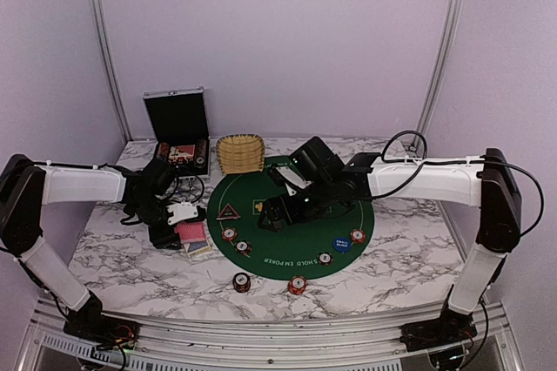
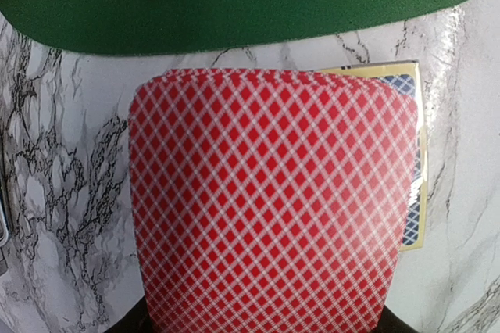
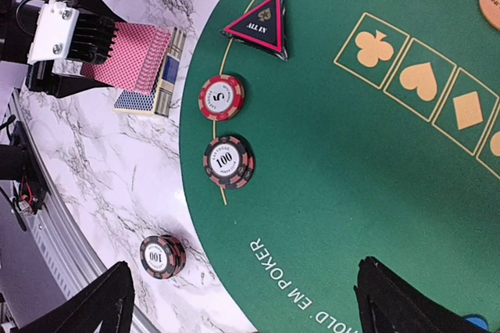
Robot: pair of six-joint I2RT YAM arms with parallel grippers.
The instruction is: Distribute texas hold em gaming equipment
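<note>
My left gripper [image 1: 177, 230] is shut on a stack of red-backed playing cards [image 2: 273, 200], held just above the marble left of the green mat [image 1: 296, 188]. The cards fill the left wrist view and hide the jaws. A blue-backed deck [image 2: 412, 153] lies beneath them. My right gripper [image 3: 246, 306] hangs open over the middle of the mat, nothing between its fingers. On the mat lie a dark triangular "ALL IN" marker [image 3: 260, 23], a red chip [image 3: 221, 97], a stack of dark chips [image 3: 228, 161], an orange disc [image 3: 491, 6] and a blue disc [image 1: 342, 243].
Two chip stacks [image 1: 241, 281] [image 1: 298, 285] stand on the marble near the mat's front edge. A wicker basket [image 1: 240, 153] and an open black case [image 1: 178, 131] stand at the back left. Metal rails run along the table's near edge.
</note>
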